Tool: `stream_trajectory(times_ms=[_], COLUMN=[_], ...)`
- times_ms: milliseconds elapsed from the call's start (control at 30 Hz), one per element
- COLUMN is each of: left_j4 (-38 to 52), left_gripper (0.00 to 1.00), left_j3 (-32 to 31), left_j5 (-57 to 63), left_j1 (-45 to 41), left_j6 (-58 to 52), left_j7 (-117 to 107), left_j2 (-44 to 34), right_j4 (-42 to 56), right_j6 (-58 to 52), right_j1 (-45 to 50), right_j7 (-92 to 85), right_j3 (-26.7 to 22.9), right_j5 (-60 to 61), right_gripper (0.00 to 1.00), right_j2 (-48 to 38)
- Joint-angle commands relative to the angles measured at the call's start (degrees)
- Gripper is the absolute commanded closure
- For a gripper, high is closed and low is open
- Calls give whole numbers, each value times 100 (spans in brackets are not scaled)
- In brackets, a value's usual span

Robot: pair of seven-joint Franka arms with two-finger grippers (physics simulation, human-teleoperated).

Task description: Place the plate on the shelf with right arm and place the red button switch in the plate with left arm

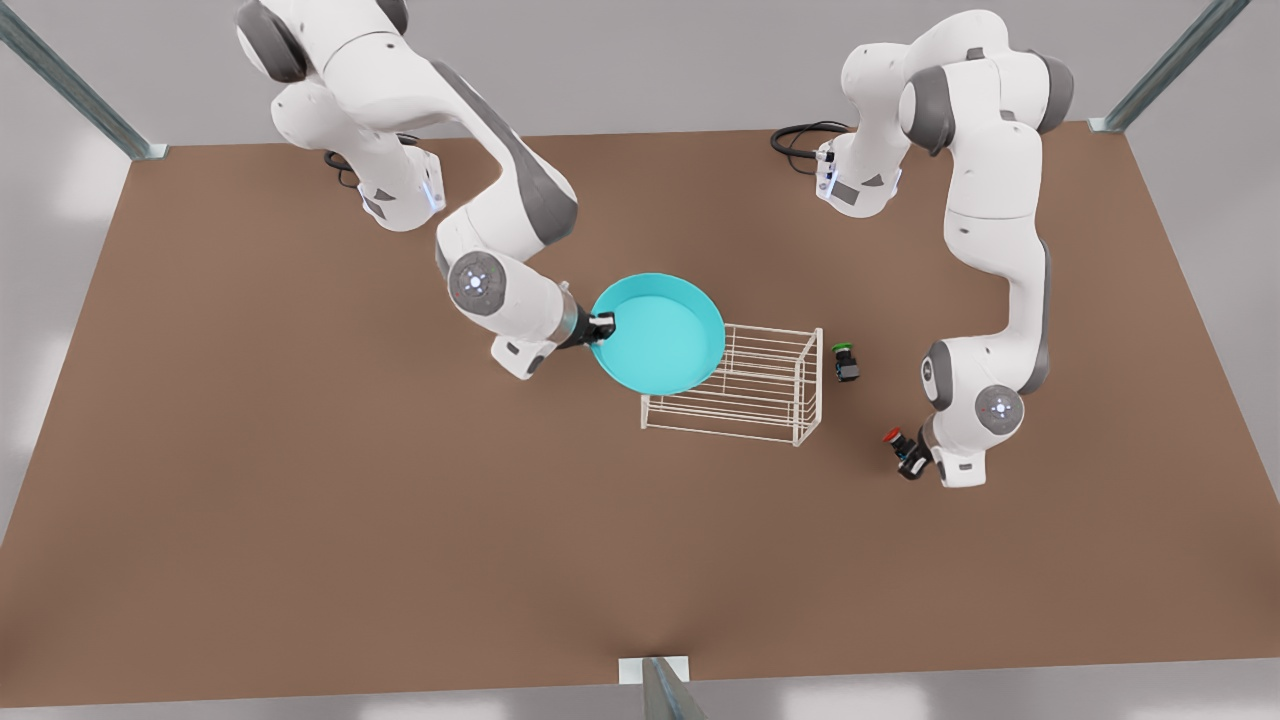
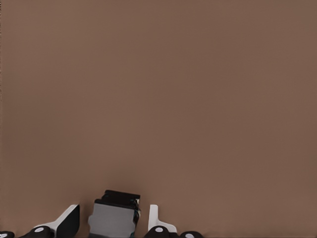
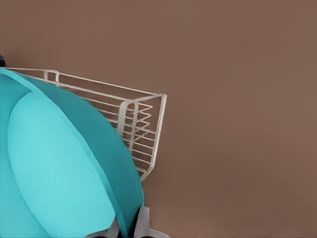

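The plate [image 1: 660, 335] is held tilted over the end of the shelf [image 1: 745, 385] on the front view's left, its far rim overlapping the wire top — whether it touches the bars I cannot tell. The right gripper [image 1: 603, 327] is clamped on the plate's rim, one fingertip [image 3: 143, 220] showing against the turquoise edge. The red button switch [image 1: 903, 446] sits between the fingers of the left gripper [image 2: 113, 220] — open around its body, with a gap on each side. A green-capped switch [image 1: 846, 362] stands beside the shelf.
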Motion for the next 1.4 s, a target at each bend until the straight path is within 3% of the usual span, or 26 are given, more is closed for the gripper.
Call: stream_trajectory(times_ms=[0, 67, 333, 600, 633, 667, 700, 800, 900, 1000, 1067, 1133, 1367], left_j4=[-8, -8, 44, 53, 53, 53, 44, 44, 62, 141, 220, 387, 1081], left_gripper=[28, 36, 39, 55, 55, 55, 56, 57, 57, 58, 58, 59, 59], left_j3=[1, 1, 1, 1, 1, 10, 10, 10, 54, 62, 54, 54, 1], left_j5=[11, 11, 3, 3, 3, 3, 3, 3, 11, 11, 11, 11, 266], left_j1=[1, -8, -17, -8, -8, 1, -8, 1, -8, -8, -8, -8, -316], left_j6=[-5, -5, 47, 39, 21, 3, -5, -14, -313, -752, -990, -1411, -3143], left_j7=[-140, -149, -210, -219, -210, -201, -210, -202, -157, -175, -210, -228, -869], left_j2=[-22, -22, 30, 22, 4, -22, -31, -75, -321, -550, -699, -813, -1306], right_j4=[167, 457, 790, 1116, 1116, 1116, 1116, 1116, 1054, 1054, 1054, 1046, 1098], right_j6=[129, 147, 894, 1052, 1052, 1052, 1052, 1043, 324, -1646, -1919, -1813, -1919], right_j1=[137, 304, 858, 1175, 1175, 1175, 1175, 1175, 841, -644, -1022, -2014, -2332], right_j7=[3395, 3712, 4652, 5057, 5057, 5048, 5048, 4995, 4768, 1684, -907, -2702, -2950], right_j3=[-4, 5, 31, -48, -56, -56, -56, -109, -136, -171, -680, -681, -681], right_j5=[-51, -77, -130, -139, -139, -139, -139, -130, -130, -472, -1174, -1834, -2336], right_gripper=[80, 80, 80, 80, 75, 54, 0, 0, 0, 0, 0, 0, 0], right_j2=[216, 523, 1209, 1578, 1578, 1587, 1587, 1500, 577, -373, -399, -276, -241])
